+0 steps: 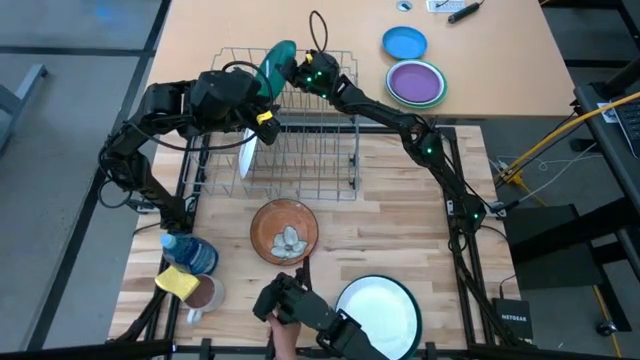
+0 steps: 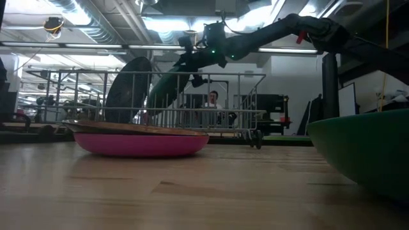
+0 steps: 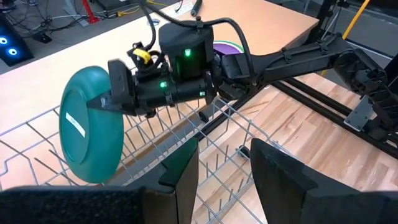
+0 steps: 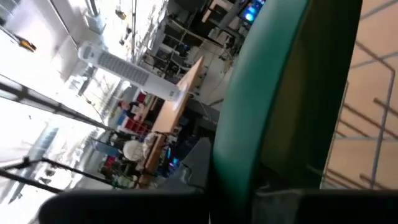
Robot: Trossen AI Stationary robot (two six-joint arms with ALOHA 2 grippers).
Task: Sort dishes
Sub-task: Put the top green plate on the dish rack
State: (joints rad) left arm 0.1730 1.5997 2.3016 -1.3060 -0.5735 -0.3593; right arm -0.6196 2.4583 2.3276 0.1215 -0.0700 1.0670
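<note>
Right fingers (image 3: 111,99) clamped on green bowl (image 3: 87,124) rim | over rack (image 1: 300,150) edge

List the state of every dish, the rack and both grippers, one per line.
green bowl: held on edge over the rack, clamped by the right gripper.
right gripper: shut on the bowl's rim.
left gripper: open, empty, above the rack.
wire rack: upright, one white plate standing in it.
brown dish: on top of a pink dish.
large white plate: resting in another green bowl.

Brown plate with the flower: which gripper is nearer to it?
Left. The left gripper hovers over the rack's near-left part; the right gripper holds the green dish at the rack's far edge.
</note>
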